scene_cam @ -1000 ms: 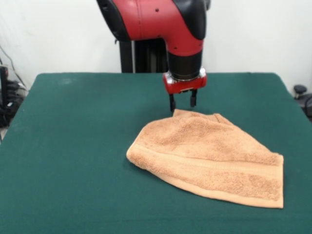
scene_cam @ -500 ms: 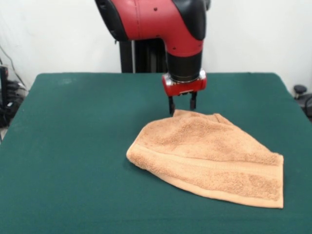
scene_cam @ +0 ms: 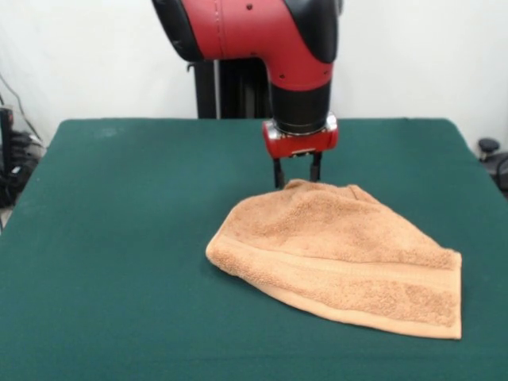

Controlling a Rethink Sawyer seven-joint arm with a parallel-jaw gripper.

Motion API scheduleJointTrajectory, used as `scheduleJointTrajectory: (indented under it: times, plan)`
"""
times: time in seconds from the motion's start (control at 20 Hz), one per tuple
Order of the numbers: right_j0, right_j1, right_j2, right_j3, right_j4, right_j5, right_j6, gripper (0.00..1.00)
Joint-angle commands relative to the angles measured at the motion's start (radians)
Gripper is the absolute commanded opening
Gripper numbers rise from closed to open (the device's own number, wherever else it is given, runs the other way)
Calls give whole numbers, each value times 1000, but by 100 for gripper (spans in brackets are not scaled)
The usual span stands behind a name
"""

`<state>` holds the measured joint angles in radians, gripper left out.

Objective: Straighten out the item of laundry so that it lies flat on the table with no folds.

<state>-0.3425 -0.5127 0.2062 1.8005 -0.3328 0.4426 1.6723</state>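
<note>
Where the pale wall [scene_cam: 95,55] rises behind it, we see the table [scene_cam: 119,238] spread in dark green felt, filling nearly the whole width. Dark cables and gear [scene_cam: 12,167] sit off its left edge. On the cloth right of centre, toward the near edge, lies the item of laundry [scene_cam: 341,258], bunched and folded over. At its far tip stands our gripper [scene_cam: 297,176], jaws parted.

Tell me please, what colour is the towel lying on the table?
Orange-tan towel, seen best in the front view.
</note>
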Motion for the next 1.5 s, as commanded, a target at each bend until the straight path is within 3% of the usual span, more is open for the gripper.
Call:
scheduleJointTrajectory:
  times: [0.05,1.5]
  plan:
    - [50,24,101,-120,63,139,45,100]
    - [108,72,49,-148,11,50,83,100]
